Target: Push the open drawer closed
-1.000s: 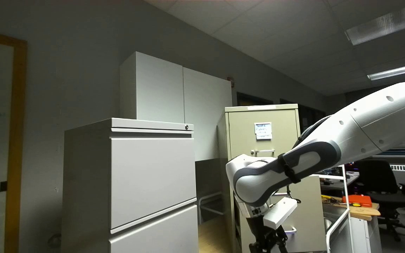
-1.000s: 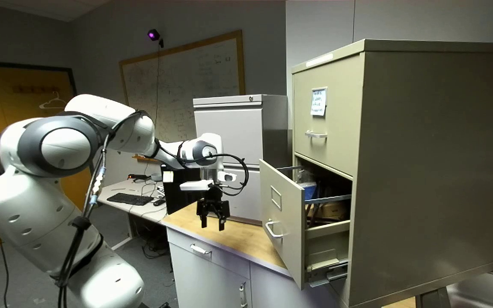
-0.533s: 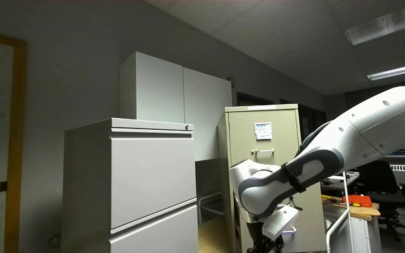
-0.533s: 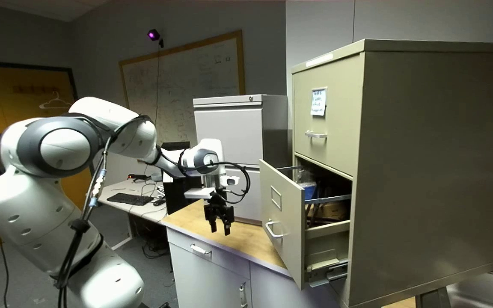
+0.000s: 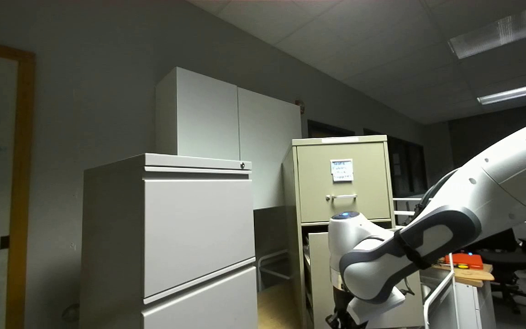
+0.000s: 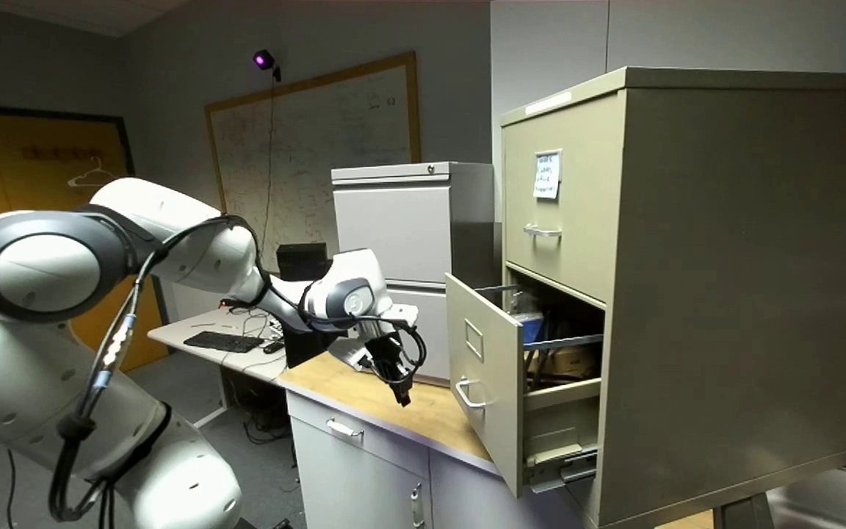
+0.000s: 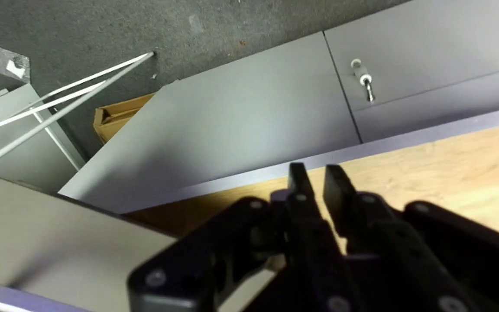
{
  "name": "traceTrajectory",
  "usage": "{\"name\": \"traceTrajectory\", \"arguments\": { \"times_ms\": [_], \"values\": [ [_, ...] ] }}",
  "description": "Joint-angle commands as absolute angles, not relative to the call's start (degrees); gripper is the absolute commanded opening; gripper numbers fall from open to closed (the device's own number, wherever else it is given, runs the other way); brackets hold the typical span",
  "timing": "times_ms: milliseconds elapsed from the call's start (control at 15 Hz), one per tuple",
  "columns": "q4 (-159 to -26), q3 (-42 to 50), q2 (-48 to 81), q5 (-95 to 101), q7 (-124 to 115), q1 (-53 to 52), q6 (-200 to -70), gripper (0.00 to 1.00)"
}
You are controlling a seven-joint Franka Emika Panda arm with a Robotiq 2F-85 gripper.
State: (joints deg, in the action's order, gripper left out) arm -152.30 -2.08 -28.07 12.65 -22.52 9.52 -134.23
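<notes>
Both exterior views share the drawer (image 6: 495, 378); wrist view looks down.

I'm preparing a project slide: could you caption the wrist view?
Partly open tool with wooden countertop behind, drawer front and handle at lower left.

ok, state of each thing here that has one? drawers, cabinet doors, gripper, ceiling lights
Second beige drawer: open, pulled out
Top beige drawer: closed
Grey cabinet drawers: closed
Counter drawer: closed
Counter door: closed
White upper cabinet doors: closed
Gripper: partly open, narrow gap, nothing held
Far ceiling light: on
Near ceiling light: looks off
</notes>
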Motion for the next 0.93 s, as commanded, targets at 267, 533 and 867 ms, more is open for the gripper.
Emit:
{"name": "traceTrajectory", "arguments": {
  "times_ms": [267,533,867],
  "values": [
    [-159.55,3.1,-38.46,7.96,-24.98,18.8,-144.77,0.0],
    [-158.81,2.43,-41.1,1.24,-28.13,20.47,-147.97,0.0],
    [-158.71,-1.03,-43.89,-5.73,-34.6,21.51,-157.04,0.0]
  ]
}}
